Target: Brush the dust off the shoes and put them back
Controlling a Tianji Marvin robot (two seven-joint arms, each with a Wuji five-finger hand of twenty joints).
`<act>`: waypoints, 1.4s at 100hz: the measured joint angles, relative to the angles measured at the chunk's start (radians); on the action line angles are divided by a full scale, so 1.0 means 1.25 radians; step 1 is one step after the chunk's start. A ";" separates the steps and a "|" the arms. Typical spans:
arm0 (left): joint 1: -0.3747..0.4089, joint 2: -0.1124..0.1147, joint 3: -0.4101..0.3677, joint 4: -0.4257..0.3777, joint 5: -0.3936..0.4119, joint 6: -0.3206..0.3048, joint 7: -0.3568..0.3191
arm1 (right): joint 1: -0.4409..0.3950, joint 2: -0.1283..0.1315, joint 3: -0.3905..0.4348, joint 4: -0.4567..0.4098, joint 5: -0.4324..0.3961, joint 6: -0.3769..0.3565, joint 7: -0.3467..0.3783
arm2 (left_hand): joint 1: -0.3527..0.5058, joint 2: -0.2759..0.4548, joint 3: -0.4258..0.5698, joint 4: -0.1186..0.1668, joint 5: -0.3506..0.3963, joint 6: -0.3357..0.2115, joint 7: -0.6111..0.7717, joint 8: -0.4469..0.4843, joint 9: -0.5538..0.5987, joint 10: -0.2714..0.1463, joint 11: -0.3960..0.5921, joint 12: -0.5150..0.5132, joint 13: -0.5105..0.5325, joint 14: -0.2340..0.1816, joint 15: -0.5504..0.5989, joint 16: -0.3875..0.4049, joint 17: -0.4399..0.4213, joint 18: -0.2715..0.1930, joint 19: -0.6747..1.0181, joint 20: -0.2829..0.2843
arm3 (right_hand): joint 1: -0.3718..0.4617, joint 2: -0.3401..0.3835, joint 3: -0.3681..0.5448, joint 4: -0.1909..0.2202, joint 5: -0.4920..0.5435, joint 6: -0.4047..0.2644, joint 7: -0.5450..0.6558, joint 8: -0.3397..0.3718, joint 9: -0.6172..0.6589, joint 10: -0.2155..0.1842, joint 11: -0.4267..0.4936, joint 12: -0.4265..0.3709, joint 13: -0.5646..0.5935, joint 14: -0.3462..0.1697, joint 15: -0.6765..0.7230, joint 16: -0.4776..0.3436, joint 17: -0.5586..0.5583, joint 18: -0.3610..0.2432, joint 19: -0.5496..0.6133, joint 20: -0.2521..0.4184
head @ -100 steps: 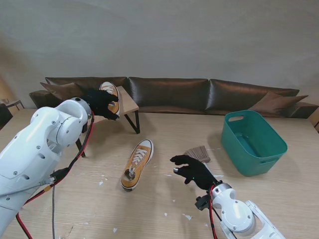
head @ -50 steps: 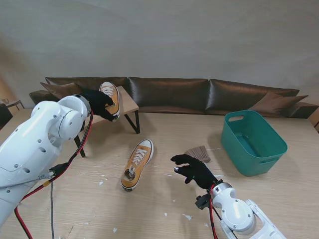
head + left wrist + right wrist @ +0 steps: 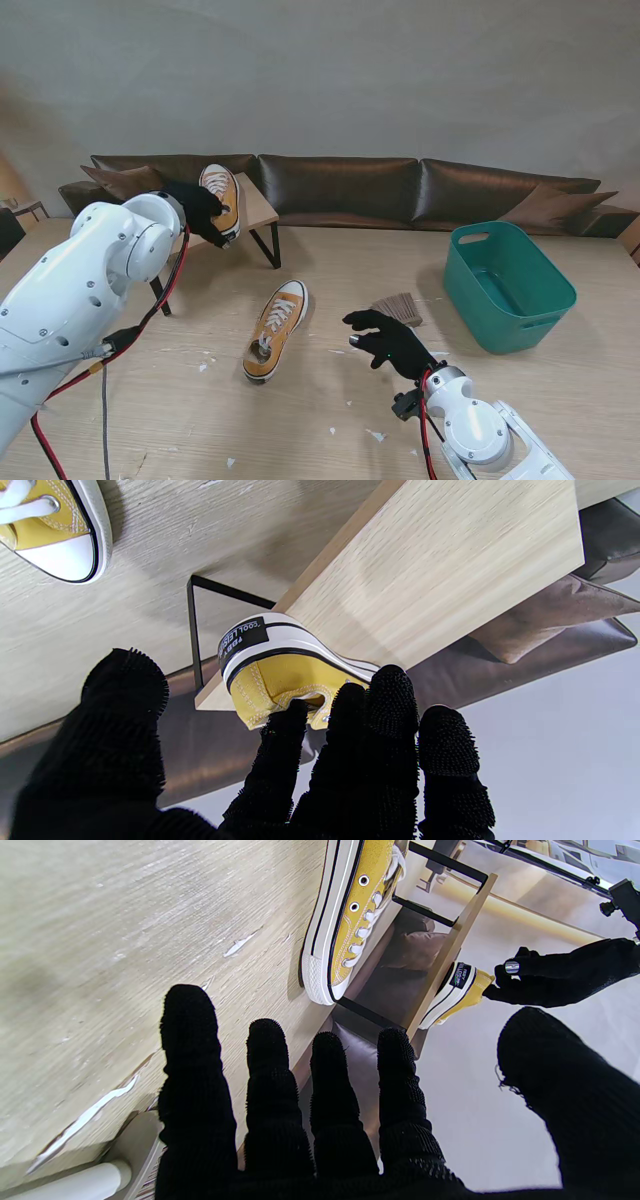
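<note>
One yellow canvas shoe [image 3: 222,190] stands on the small wooden shelf [image 3: 258,208] at the far left. My left hand [image 3: 200,208] is at its heel. In the left wrist view the fingertips [image 3: 295,715] touch the heel collar of that shoe [image 3: 270,680] and the thumb is spread wide, so nothing is gripped. The second yellow shoe [image 3: 276,328] lies on the table, toe pointing away from me. A brown brush [image 3: 400,308] lies to its right. My right hand [image 3: 388,343] hovers open just nearer than the brush, holding nothing.
A teal basket [image 3: 505,325] stands at the right of the table. A dark leather sofa [image 3: 340,190] runs along the far edge behind the shelf. Small white scraps [image 3: 375,435] lie scattered on the wooden table near me.
My left hand has drawn back a little from the shoe on the shelf, showing more of it. The right hand, the brush and the other shoe have stayed put.
</note>
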 measured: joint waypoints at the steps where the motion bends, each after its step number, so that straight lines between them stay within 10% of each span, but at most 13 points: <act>1: 0.000 0.000 0.000 0.000 0.001 0.000 0.000 | 0.000 0.000 0.000 0.000 0.000 0.000 0.000 | 0.000 0.000 0.000 0.000 0.000 0.000 0.000 0.000 0.000 0.000 0.000 0.000 0.000 0.000 0.000 0.000 0.000 0.000 0.000 0.000 | 0.000 0.000 0.000 0.000 0.000 0.000 0.000 0.000 0.000 0.000 0.000 0.000 0.000 0.000 0.000 0.000 0.000 0.000 0.000 0.000; 24: -0.007 0.000 0.023 0.021 0.006 0.001 0.017 | 0.000 0.000 0.000 0.000 0.002 0.002 0.002 | -0.001 -0.001 0.067 0.000 0.009 0.039 0.075 0.135 0.002 0.000 0.019 0.002 0.001 -0.001 0.013 0.000 0.010 0.000 0.000 0.000 | 0.000 0.000 0.000 0.000 0.000 0.007 0.000 0.000 0.000 0.000 0.000 0.000 0.000 0.000 0.000 0.000 0.000 0.000 -0.001 0.000; 69: -0.015 0.000 0.053 0.069 -0.005 0.013 0.074 | 0.000 0.000 0.000 0.000 0.005 0.004 0.004 | 0.000 -0.019 0.129 0.000 0.003 0.018 0.098 0.127 0.000 -0.009 0.030 0.008 0.001 -0.002 0.024 0.000 0.010 -0.001 0.001 0.000 | 0.000 0.000 0.000 0.000 0.000 0.007 0.001 -0.001 0.010 0.004 0.000 0.000 0.000 0.000 0.000 0.000 0.000 0.000 -0.002 0.000; 116: -0.026 -0.005 0.112 0.143 -0.021 0.053 0.221 | 0.000 0.000 0.000 0.000 0.012 0.010 0.010 | 0.092 -0.174 0.339 -0.056 -0.003 -0.021 0.653 0.456 0.056 -0.005 0.216 0.151 0.049 -0.043 0.129 0.000 0.107 -0.002 0.075 -0.001 | 0.000 0.000 0.000 0.000 0.000 0.010 0.002 -0.001 0.011 0.005 0.000 0.000 0.000 0.004 0.000 0.000 0.000 0.000 -0.003 0.000; 140: -0.026 -0.010 0.123 0.169 -0.007 0.050 0.285 | 0.000 0.000 -0.001 0.001 0.015 0.014 0.013 | 0.094 -0.244 0.449 -0.067 0.072 -0.030 0.677 0.598 0.135 0.002 0.251 0.240 0.154 -0.052 0.162 -0.024 0.193 -0.003 0.130 -0.053 | 0.000 0.000 0.000 0.000 0.000 0.017 0.005 -0.001 0.011 0.006 0.000 0.000 0.000 0.004 0.000 0.000 0.000 0.000 -0.005 0.000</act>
